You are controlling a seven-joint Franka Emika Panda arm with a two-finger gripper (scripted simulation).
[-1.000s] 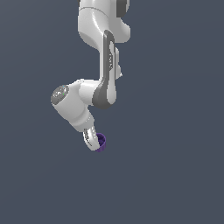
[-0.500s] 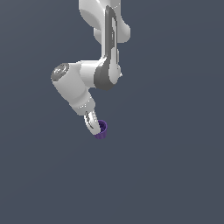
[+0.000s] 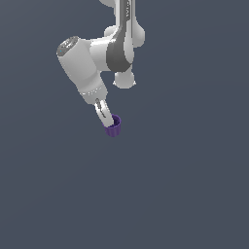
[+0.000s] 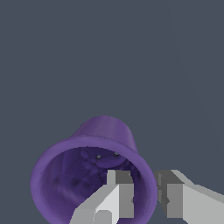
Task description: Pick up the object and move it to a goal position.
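Note:
The object, a small dark purple cup (image 3: 114, 127), hangs in the air just below the arm's wrist in the exterior view. My gripper (image 3: 109, 120) is shut on its rim, tilted toward the exterior view's right. In the wrist view the cup (image 4: 105, 131) fills the lower half, with its hollow top facing the camera. One finger (image 4: 118, 192) sits inside the cup, the other finger (image 4: 175, 197) outside, and the rim wall is pinched between them.
Only a plain dark grey surface (image 3: 185, 194) shows around the arm. The white arm links (image 3: 112, 48) rise out of the exterior view's top edge.
The arm has lifted, carrying the cup upward and slightly toward the exterior view's right. The grip on the cup's rim is unchanged.

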